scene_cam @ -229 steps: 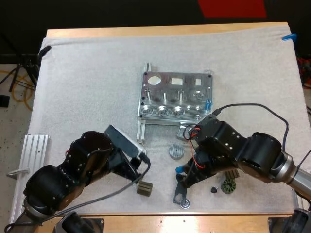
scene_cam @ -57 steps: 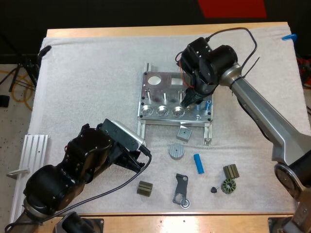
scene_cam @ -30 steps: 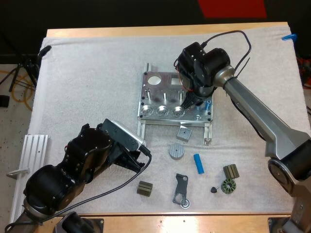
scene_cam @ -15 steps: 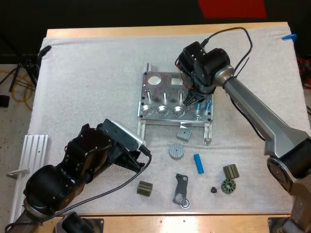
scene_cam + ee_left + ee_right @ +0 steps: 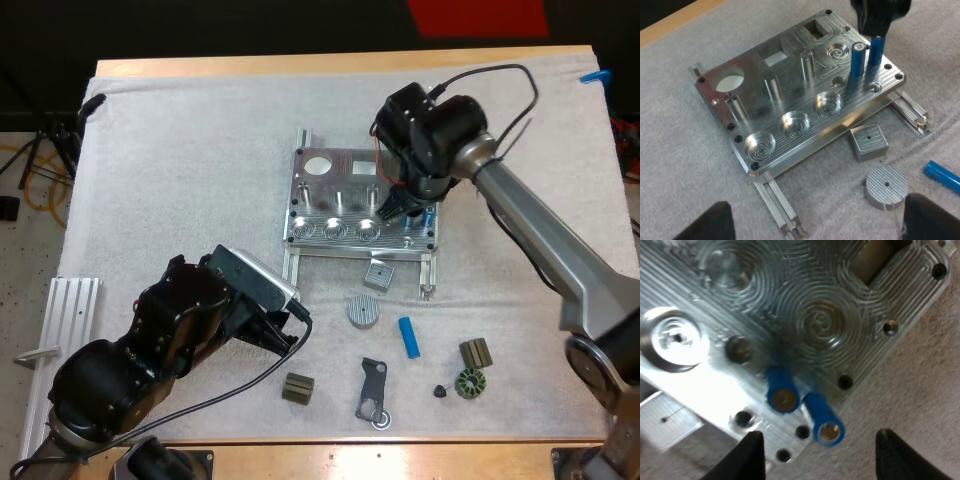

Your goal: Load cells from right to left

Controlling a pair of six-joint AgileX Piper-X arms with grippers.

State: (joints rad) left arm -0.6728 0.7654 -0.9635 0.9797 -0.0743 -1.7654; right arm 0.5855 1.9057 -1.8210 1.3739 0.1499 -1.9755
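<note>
Wooden table, white mat over it, metal fixture, 1 loose blue cylinder, dark parts

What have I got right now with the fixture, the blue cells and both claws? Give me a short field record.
fixture: grey machined metal fixture plate, flat on the white mat
loaded: two bright blue cylinders upright, side by side at the plate's right end as the high view shows it
loose: third blue cylinder lying on the mat, apart from the plate
right claw: open, above the upright pair
left claw: open, clear of everything
</note>
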